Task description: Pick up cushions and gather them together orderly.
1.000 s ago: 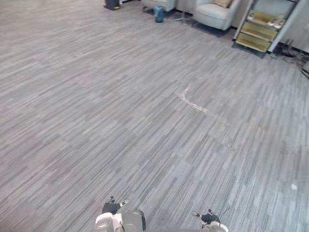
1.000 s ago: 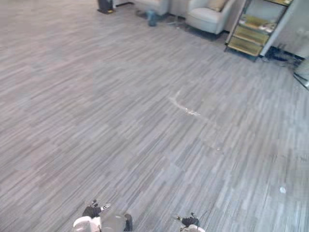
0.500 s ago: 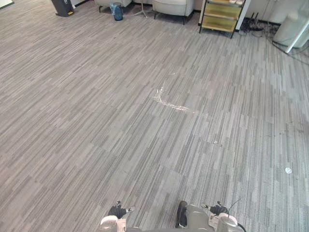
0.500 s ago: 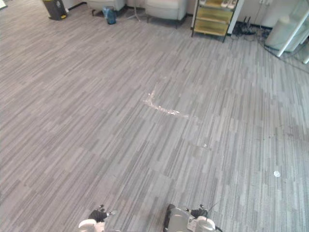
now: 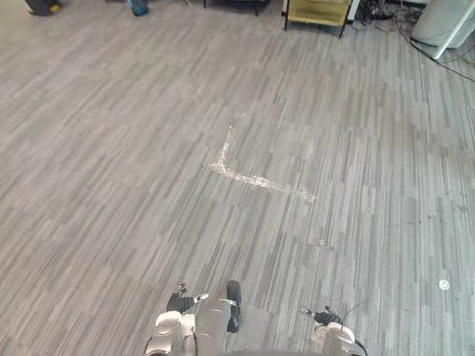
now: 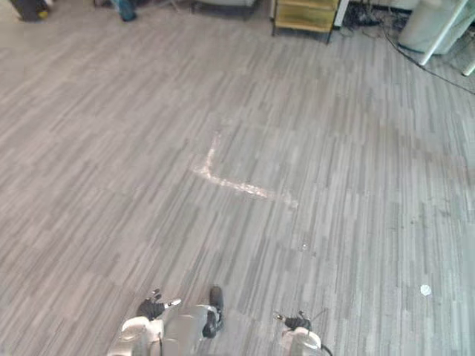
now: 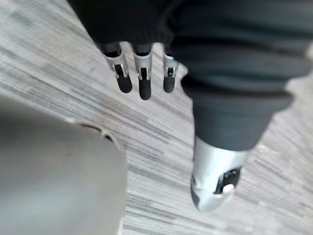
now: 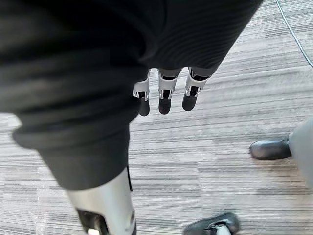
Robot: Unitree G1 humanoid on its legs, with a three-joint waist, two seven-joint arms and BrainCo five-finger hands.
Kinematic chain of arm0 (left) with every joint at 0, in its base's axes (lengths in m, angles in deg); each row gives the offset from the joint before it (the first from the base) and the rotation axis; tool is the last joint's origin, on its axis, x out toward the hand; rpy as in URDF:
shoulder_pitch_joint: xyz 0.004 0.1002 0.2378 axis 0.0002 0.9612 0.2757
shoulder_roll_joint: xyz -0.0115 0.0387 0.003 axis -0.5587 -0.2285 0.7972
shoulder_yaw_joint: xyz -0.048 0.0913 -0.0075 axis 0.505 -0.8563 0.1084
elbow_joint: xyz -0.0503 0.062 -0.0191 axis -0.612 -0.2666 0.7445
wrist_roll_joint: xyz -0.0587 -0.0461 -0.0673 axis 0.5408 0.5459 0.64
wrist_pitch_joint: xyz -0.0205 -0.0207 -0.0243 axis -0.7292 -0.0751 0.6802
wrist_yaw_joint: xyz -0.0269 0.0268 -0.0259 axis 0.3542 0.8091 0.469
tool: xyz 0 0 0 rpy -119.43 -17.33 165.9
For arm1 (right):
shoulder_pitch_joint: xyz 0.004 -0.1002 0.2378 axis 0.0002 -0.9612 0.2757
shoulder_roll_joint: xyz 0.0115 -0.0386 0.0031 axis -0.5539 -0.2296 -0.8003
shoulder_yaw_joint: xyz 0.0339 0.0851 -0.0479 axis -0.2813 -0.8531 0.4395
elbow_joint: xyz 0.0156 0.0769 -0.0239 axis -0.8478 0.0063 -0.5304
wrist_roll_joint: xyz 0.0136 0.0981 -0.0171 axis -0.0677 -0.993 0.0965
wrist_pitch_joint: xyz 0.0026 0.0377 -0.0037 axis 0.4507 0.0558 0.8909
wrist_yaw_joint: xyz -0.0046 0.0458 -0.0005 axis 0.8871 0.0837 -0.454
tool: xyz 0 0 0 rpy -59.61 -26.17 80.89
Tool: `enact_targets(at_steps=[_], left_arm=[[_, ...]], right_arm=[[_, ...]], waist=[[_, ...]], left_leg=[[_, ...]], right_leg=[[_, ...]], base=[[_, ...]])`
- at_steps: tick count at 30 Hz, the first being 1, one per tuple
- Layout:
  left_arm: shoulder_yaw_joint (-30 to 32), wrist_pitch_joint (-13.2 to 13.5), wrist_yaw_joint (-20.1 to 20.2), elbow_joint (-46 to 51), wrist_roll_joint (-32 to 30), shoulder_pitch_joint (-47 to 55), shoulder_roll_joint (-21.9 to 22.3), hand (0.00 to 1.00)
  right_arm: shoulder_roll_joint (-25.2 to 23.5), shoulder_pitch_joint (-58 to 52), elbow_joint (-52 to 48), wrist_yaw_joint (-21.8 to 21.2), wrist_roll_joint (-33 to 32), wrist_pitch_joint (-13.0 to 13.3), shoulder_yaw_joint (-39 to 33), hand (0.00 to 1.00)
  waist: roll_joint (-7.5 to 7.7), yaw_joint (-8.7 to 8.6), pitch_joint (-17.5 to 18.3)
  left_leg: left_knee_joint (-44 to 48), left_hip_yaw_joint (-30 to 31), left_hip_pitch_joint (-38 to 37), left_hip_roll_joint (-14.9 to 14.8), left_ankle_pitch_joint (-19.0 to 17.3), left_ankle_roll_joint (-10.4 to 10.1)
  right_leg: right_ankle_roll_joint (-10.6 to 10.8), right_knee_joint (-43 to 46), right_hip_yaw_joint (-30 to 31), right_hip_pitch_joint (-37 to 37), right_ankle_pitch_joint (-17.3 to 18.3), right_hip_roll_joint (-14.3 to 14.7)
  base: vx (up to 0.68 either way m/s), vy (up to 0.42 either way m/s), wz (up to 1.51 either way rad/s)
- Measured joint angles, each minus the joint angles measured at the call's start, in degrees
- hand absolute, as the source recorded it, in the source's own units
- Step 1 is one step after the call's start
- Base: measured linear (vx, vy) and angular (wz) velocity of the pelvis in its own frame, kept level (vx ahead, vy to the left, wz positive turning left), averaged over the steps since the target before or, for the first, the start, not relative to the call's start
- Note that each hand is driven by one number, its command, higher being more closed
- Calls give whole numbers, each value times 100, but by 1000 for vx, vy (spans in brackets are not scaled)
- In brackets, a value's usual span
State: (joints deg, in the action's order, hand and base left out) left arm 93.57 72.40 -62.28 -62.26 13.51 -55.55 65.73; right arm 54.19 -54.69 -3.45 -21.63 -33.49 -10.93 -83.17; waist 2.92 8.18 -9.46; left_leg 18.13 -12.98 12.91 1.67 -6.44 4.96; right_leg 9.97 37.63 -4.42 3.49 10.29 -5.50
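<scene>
1. Your left hand hangs at your side with its fingers straight and slack, holding nothing.
2. Your right hand is the same: fingers loose and spread a little, nothing in it.
3. Under both hands is bare grey striped floor.
4. Further out a pale L-shaped tape mark lies mid-floor, and a small white spot lies near the right edge.
5. At the far edge stand a yellow shelf and a blue bin, with cables just right of the shelf.
6. I cannot tell from here where the cushions are.
7. The step in hand looks like walking and searching, with no pick begun.
8. To do it well:
   - Raise your gaze toward the far edge.
   - Keep both hands relaxed until one of the cushions is close.
   - Steer wide of the cables.
9. Against a second ago the whole view has swung and tipped down, so the camera moved, not the things.
10. The tape mark sits lower and nearer the middle, and the shelf is now cut off at the top edge.
11. The pale armchair beside the shelf, with one of the cushions on its seat, has slid out past the top.
12. Head that way, I'd judge. Both hands hang as before.
</scene>
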Motion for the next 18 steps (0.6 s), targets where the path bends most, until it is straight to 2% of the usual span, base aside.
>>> enact_targets(at_steps=[1,3,5,6,7,8,9,10,11,12,13,14,15,16,17,18], left_arm=[[-109,-48,5,-94,-9,-36,-48,0],[-113,-72,4,-197,-10,-18,-49,0],[-150,-86,1,-200,-6,-10,-6,0],[-159,-97,2,-214,-4,-15,36,0],[-159,-95,2,-221,-4,-20,51,0],[-179,-91,3,-241,-4,-25,79,0],[-293,-84,1,-252,-7,-15,63,0],[-335,-81,4,-255,-8,-3,40,0],[-325,-69,43,-283,-16,32,-33,0],[-273,-75,41,-417,-49,-21,58,0],[-273,-75,48,-429,-80,7,128,0],[-253,-60,50,-409,-119,67,246,0],[-80,-51,45,-397,-124,50,308,0],[-17,-58,47,-387,-124,17,348,0],[105,-71,48,-300,-123,33,413,0],[118,-68,54,-183,-133,38,412,0]], right_arm=[[5,-27,-31,-23,0,24,47,0],[0,-82,-123,-80,8,28,125,0],[14,-152,-364,-137,13,51,239,0],[32,-170,-447,-147,45,73,225,0],[37,-167,-461,-151,62,79,226,0],[52,-156,-467,-155,109,95,225,0],[66,-147,-447,-155,116,93,221,0],[68,-149,-407,-155,121,92,223,0],[58,-163,-259,-164,96,111,203,0],[240,-36,-198,-184,128,111,225,0],[257,-33,-191,-195,149,111,227,0],[304,-62,-194,-194,201,115,178,0],[316,-63,-219,-193,211,113,182,0],[328,-68,-237,-192,213,109,195,0],[364,-90,-240,-184,214,74,250,0],[355,-124,-242,-136,204,61,325,0]], waist=[[1,-76,-5],[-32,-144,-22],[-142,-208,-82],[-204,-267,-115],[-204,-291,-114],[-207,-362,-107],[-194,-439,-102],[-158,-471,-87],[-7,-512,-17],[-278,-475,-9],[-364,-475,45],[-535,-486,138],[-661,-547,136],[-722,-550,119],[-753,-503,89],[-757,-465,46]], left_leg=[[-27,113,-407,19,-244,-20],[-297,119,-1140,7,-338,0],[-578,123,-1759,-92,-338,0],[-750,159,-2122,-172,-343,-3],[-789,186,-2222,-224,-359,-26],[-846,260,-2358,-347,-462,-140],[-938,309,-2518,-429,-662,-393],[-982,374,-2590,-429,-785,-478],[-996,628,-2758,-362,-1090,-711],[-896,793,-2875,-627,-1163,-738],[-751,900,-2810,-691,-1163,-737],[-107,1097,-2556,-845,-1162,-737],[1148,1302,-2048,-1026,-1055,-801],[1722,1370,-1819,-1115,-891,-826],[3142,1437,-1184,-1355,-101,-865],[4116,1294,-735,-1574,-110,-856]], right_leg=[[33,1324,-39,-504,-20,-144],[-319,2094,-249,-1091,297,-393],[-606,1824,-533,-1559,495,-527],[-682,1225,-728,-1847,549,-560],[-685,890,-782,-1956,536,-552],[-670,-69,-852,-2156,326,-503],[-672,-1134,-781,-2246,-132,-411],[-673,-1627,-630,-2282,-409,-373],[-724,-2090,-255,-2354,-1397,-305],[-909,-1589,-297,-2419,-1192,-127],[-915,-1499,-330,-2422,-984,-83],[-975,-1256,-492,-2416,-603,-13],[-1046,-1150,-667,-2235,-328,66],[-1072,-1152,-768,-2111,-251,111],[-1180,-1213,-892,-1741,-49,239],[-1263,-1298,-968,-1348,139,328]], base=[[752,60,7],[610,-5,-3],[485,-55,-1],[378,-91,13],[466,-165,36],[463,-226,59],[466,-248,67],[504,-288,70],[655,-387,33],[553,-332,22],[525,-329,10],[486,-315,40],[576,-374,44],[563,-328,44],[448,-214,31],[447,-187,29]])
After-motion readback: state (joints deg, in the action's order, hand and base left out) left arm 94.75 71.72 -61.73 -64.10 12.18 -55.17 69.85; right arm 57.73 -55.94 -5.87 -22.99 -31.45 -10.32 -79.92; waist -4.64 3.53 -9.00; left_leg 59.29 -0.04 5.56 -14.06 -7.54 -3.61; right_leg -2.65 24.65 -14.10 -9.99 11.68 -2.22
